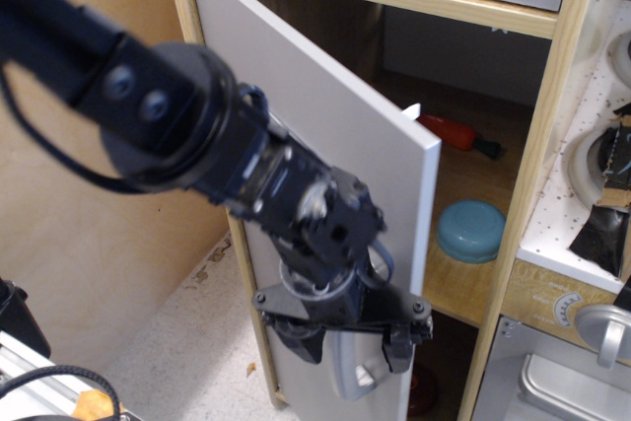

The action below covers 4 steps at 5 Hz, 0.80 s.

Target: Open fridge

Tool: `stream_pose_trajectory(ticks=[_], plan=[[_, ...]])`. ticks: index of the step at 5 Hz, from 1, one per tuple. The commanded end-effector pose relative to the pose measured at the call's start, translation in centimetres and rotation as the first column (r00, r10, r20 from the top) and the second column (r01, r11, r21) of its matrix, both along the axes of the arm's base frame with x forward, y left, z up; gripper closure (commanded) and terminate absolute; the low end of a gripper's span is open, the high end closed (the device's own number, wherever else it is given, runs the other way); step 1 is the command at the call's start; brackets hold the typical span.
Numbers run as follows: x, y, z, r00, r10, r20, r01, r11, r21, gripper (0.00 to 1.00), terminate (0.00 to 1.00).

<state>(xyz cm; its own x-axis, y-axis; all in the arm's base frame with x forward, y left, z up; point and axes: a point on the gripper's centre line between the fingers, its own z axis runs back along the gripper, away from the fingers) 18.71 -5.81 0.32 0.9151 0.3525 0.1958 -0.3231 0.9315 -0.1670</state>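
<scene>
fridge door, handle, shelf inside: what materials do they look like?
Fridge door: flat panel, matte grey face, likely painted board; thin pale edge shows. Handle: silver, shiny, metal or metallised plastic, cannot tell which. Shelf: light wood, warm tone. The gripper is at the handle.
</scene>
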Motion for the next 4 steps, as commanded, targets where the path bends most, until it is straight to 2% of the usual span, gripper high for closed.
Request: stream_pose_trajectory(ticks=[1, 2, 3, 4], plan=[[-0.9, -5.0, 0.1, 0.998, 0.063, 0.012, -0.063, 0.998, -0.028, 0.0, 0.0], [0.1, -9.2, -0.1, 0.994, 0.106, -0.018, -0.107, 0.991, -0.074, 0.0, 0.0], [2.2, -11.4, 0.3, 0.996, 0.081, -0.021, -0.083, 0.991, -0.101, 0.0, 0.0], [5.4, -11.7, 1.8, 0.999, 0.025, 0.022, -0.023, 0.997, -0.072, 0.0, 0.0]])
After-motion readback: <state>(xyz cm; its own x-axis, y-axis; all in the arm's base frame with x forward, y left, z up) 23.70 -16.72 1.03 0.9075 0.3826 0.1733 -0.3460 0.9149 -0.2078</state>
